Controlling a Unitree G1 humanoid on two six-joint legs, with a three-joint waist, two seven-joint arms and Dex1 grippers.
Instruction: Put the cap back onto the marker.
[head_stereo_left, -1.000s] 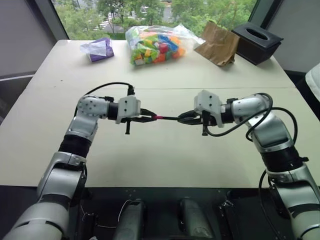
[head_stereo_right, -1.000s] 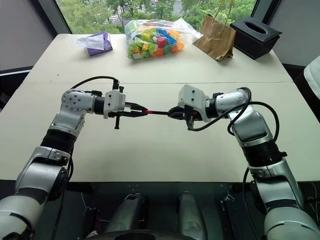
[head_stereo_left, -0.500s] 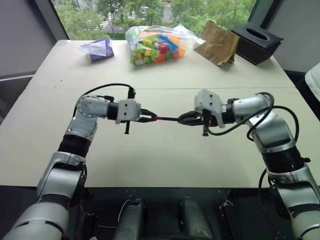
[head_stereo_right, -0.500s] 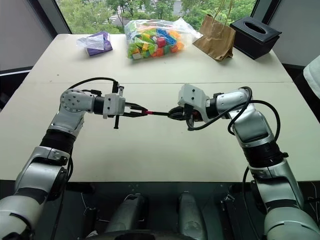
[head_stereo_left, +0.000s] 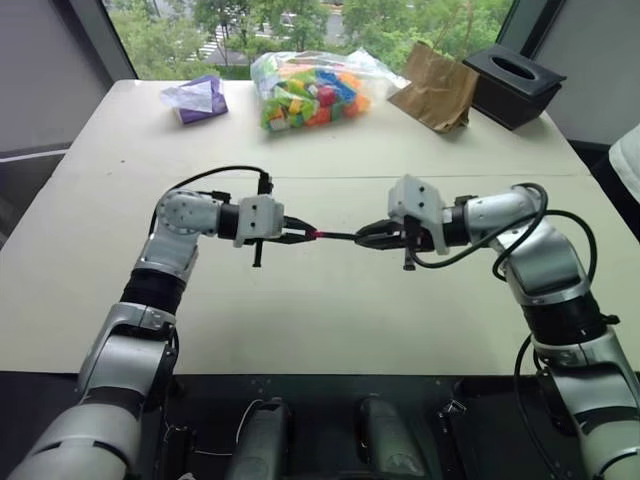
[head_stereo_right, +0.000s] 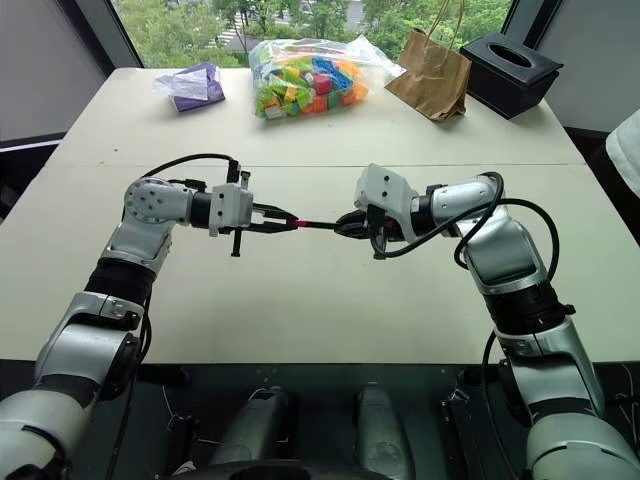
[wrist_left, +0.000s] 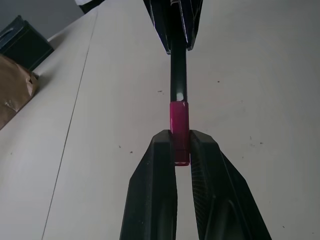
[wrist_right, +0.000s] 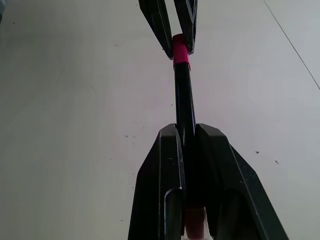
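I log my left gripper (wrist_left: 181, 150) clenched on the red cap (wrist_left: 179, 131), my right gripper (wrist_right: 189, 145) clenched on the black marker (wrist_right: 183, 97). The two point at each other above the table (head_stereo_left: 330, 310); the cap sits on the marker's end, at my left gripper's fingertips. Beyond both: bagged blocks (head_stereo_left: 305, 90).

Glossy black marker (wrist_left: 178, 75), smooth red cap (wrist_left: 179, 131)
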